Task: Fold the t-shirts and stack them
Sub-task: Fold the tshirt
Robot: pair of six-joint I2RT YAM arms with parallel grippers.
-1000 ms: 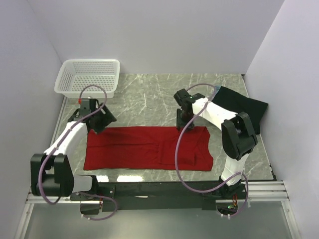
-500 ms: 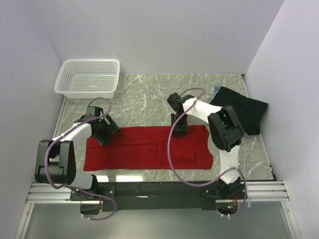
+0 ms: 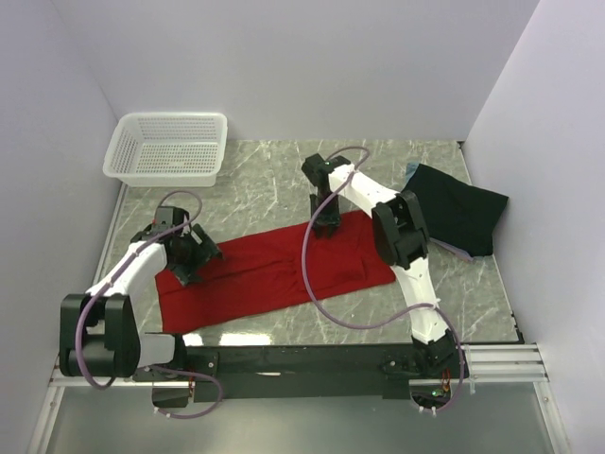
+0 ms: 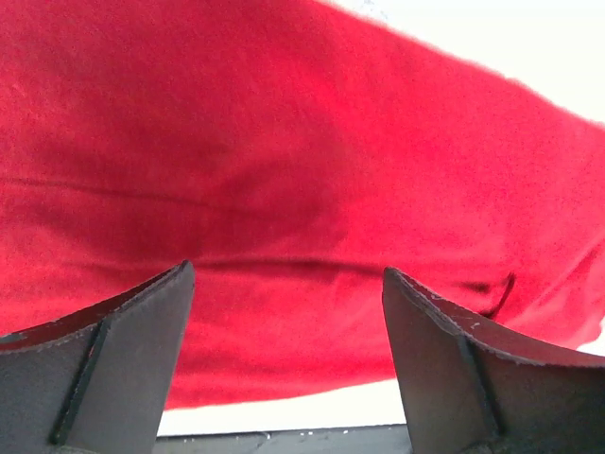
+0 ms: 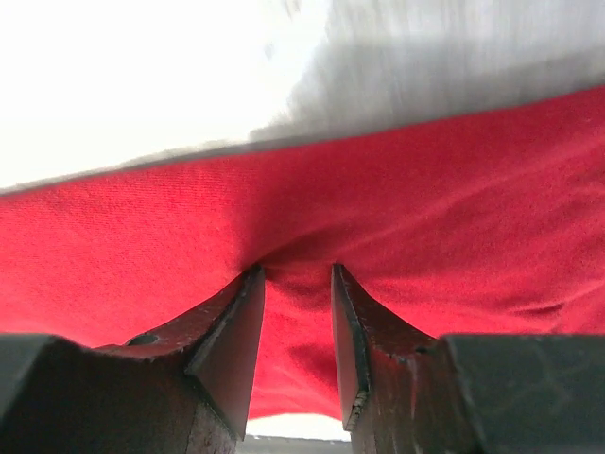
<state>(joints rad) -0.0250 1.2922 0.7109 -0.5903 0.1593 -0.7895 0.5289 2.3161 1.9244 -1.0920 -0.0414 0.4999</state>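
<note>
The red t-shirt [image 3: 274,274] lies folded into a long strip, slanting from near left to far right. My right gripper [image 3: 326,224] is at its far edge, jaws part open, fingertips pressed on the red cloth [image 5: 454,208]; in the right wrist view cloth shows between its fingers. My left gripper [image 3: 194,257] is low over the strip's left end, open, with red cloth [image 4: 302,142] under the wide gap in the left wrist view [image 4: 284,271]. The black t-shirt [image 3: 463,213] lies at the far right, with a light blue edge [image 3: 410,171] beside it.
A white mesh basket [image 3: 170,147] stands at the far left corner. The table is grey marble [image 3: 265,180], walled on three sides. The right arm's links reach across the shirt's right end. Purple cables loop over both arms.
The right gripper moved left and farther away, dragging the red shirt's far edge; the strip turned from level to slanted. The left gripper shifted slightly nearer over the left end.
</note>
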